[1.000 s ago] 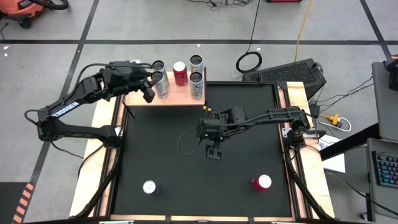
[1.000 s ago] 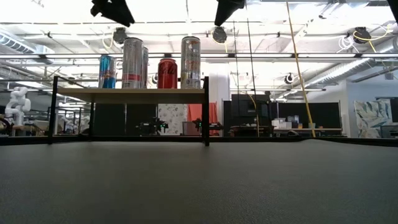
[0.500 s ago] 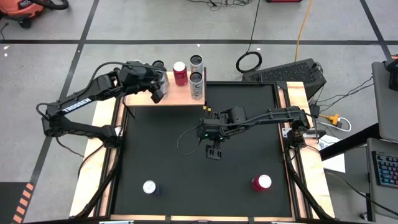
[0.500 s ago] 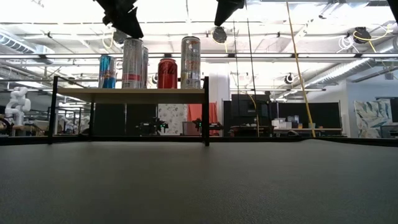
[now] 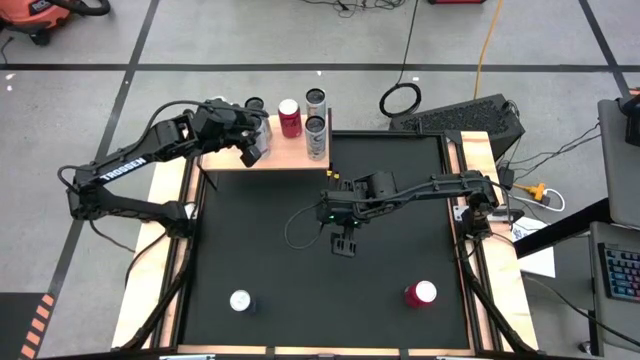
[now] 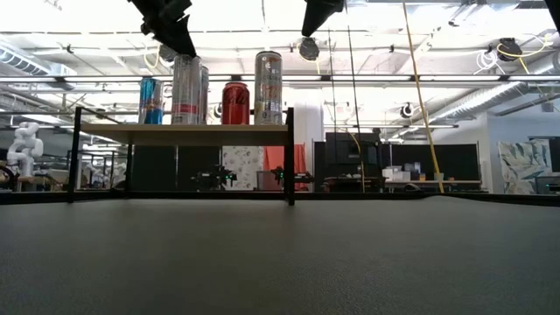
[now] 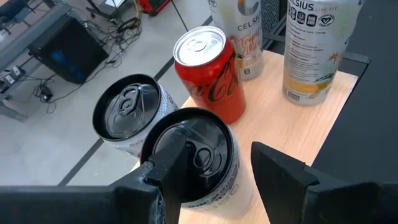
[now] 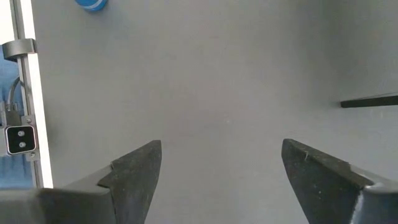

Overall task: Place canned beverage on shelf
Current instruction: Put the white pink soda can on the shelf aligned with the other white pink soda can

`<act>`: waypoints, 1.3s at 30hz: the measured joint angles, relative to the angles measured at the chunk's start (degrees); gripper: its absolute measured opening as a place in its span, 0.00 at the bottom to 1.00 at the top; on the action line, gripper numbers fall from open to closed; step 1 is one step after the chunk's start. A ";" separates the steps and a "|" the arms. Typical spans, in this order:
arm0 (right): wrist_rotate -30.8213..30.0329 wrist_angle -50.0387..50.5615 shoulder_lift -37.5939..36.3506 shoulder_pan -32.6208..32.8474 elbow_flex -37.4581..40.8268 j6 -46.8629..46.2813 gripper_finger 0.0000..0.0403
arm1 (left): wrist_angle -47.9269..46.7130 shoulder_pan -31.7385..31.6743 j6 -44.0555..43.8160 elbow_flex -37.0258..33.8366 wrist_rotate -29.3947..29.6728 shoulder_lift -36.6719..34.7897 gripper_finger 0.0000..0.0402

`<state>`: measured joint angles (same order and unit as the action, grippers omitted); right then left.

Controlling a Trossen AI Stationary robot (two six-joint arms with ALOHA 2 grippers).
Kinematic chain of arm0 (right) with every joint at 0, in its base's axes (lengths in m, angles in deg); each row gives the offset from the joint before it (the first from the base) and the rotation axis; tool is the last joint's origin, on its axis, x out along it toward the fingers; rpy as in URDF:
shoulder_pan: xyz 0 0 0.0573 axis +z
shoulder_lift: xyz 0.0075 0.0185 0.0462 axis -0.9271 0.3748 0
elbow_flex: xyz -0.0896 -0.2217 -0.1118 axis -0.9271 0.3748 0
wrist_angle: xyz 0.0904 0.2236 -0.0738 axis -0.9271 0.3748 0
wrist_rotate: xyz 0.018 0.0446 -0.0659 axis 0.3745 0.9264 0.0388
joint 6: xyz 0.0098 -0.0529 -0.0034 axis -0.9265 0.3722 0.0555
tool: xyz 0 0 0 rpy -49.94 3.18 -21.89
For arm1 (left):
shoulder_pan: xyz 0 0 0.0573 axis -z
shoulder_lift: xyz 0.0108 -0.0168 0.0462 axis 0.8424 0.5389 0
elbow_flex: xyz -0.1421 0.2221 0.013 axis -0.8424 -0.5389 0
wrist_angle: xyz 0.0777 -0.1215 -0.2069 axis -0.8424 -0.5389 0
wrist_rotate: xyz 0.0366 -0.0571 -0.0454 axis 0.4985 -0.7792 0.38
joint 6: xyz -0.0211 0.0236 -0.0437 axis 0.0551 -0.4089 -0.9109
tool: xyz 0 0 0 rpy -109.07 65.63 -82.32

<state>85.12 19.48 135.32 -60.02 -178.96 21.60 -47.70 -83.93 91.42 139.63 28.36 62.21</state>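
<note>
My left end effector [image 7: 214, 171] sits spread wide with one finger over the black-topped can [image 7: 193, 155] on the shelf [image 7: 298, 118], back to nudge it, next I lift straight clear

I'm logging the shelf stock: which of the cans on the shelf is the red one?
The short red cola can stands on the light-wood shelf among taller silver and white cans, next to the silver can whose top one finger of the left gripper overlaps.
</note>
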 joint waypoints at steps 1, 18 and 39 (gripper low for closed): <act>0.00 0.01 0.00 0.00 0.00 0.00 0.78 | -0.04 0.00 -0.01 0.00 0.00 0.00 0.45; 0.00 0.02 0.00 0.00 0.00 0.48 0.78 | -0.67 0.02 3.05 0.00 -0.04 -0.01 0.45; 0.00 0.00 0.00 0.00 0.00 -0.48 0.78 | -3.89 0.04 3.84 0.00 -1.04 -5.19 0.45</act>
<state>85.12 19.48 135.32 -60.02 -178.96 21.12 -51.60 -83.89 95.25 139.63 27.32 57.02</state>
